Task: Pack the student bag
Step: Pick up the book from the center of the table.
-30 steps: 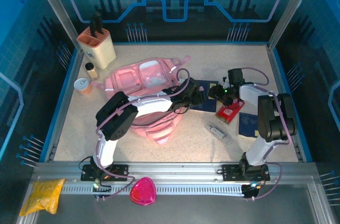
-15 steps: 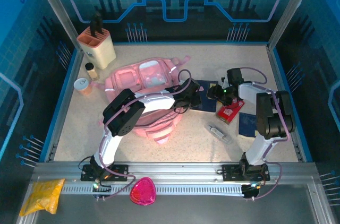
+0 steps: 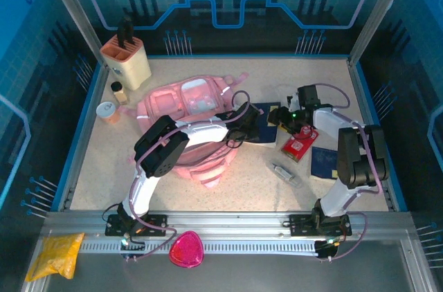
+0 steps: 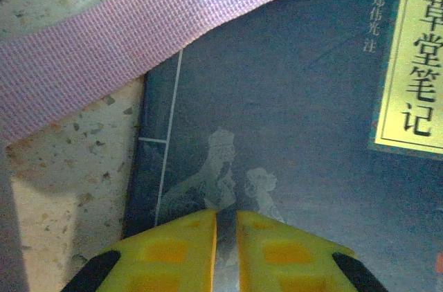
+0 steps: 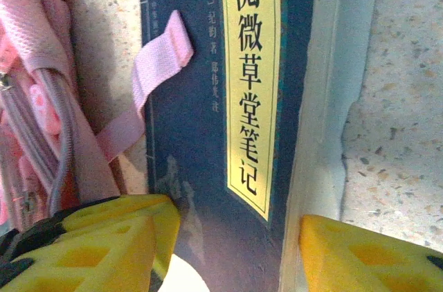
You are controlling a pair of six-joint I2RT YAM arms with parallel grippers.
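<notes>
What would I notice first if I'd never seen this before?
The big pink backpack in the middle of the table catches the eye first. Just to its right lies a dark blue book with a bright yellow title strip, and the left arm and right arm both reach toward it. A pink strap lies across the book's corner.

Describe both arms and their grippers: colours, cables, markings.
The left arm and right arm have white links between bulky black joints, with a lavender cable looping loosely along each. The left gripper and right gripper carry yellow fingers with recessed square pockets, on black mounts. A small green light glows on the right wrist.
</notes>
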